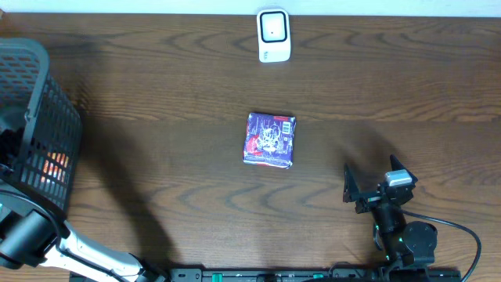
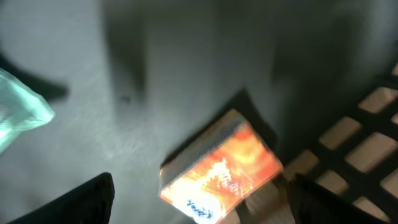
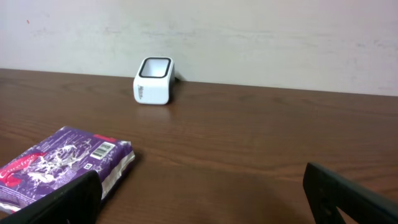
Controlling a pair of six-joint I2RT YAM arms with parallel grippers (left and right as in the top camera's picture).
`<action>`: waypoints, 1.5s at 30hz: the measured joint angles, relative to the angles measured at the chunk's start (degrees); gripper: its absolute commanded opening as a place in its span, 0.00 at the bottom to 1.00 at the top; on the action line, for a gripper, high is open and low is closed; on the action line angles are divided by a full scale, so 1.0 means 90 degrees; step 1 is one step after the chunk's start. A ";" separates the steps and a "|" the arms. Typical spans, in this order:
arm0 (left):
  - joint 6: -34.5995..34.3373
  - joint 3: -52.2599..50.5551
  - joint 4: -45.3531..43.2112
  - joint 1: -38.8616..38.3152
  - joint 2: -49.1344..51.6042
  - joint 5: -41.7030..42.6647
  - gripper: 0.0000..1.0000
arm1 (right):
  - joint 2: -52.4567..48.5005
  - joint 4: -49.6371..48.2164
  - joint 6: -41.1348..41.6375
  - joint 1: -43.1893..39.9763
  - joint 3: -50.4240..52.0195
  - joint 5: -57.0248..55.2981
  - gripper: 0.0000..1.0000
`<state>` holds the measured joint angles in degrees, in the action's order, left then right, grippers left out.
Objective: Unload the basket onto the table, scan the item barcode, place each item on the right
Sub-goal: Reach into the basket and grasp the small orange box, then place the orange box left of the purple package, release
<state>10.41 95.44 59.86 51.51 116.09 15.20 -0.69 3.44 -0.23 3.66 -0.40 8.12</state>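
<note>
A purple packet (image 1: 270,139) lies flat mid-table; its barcode label (image 3: 102,150) faces up in the right wrist view. The white scanner (image 1: 273,35) stands at the far edge, also seen as the scanner (image 3: 154,81) by the wall. An orange box (image 2: 221,171) lies tilted on the floor of the black mesh basket (image 1: 43,117). My left gripper (image 2: 202,208) hangs open inside the basket, one finger on each side of the box, not closed on it. My right gripper (image 1: 374,186) rests open at the near right, to the right of the packet, with nothing in it.
A pale green wrapper (image 2: 22,112) lies in the basket to the left of the orange box. The basket's mesh wall (image 2: 373,143) rises close on the right of my left gripper. A cable (image 1: 462,235) trails behind the right arm.
</note>
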 measured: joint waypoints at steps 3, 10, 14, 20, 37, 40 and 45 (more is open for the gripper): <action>0.0027 -0.0459 -0.0447 -0.0032 0.0007 0.0039 0.79 | 0.0000 0.0000 0.0000 0.0000 0.0000 0.0000 0.99; 0.0078 -0.1163 -0.1073 -0.0070 0.0007 0.0265 0.46 | 0.0000 0.0000 0.0000 0.0000 0.0000 0.0000 0.99; 0.0073 -0.1207 -0.1180 -0.0080 0.0005 0.0493 0.36 | 0.0000 0.0000 0.0000 0.0000 0.0000 0.0000 0.99; -0.0085 -0.1219 -0.1234 -0.0080 -0.0036 0.0653 0.07 | 0.0000 0.0000 0.0000 0.0000 0.0000 0.0000 0.99; -0.3509 0.1144 -0.2033 0.0092 -0.1909 0.2351 0.07 | 0.0000 0.0000 0.0000 0.0000 0.0000 0.0000 0.99; -0.4367 0.1202 -0.2880 0.0068 -0.2749 0.3147 0.07 | 0.0000 0.0000 0.0000 0.0000 0.0000 0.0000 0.99; -0.5187 0.1246 -0.3281 -0.0578 -0.3696 0.4194 0.07 | 0.0000 0.0000 0.0000 0.0000 0.0000 0.0000 0.99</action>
<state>-36.27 106.65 30.33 46.30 82.83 52.95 -0.69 3.44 -0.23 3.66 -0.40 8.12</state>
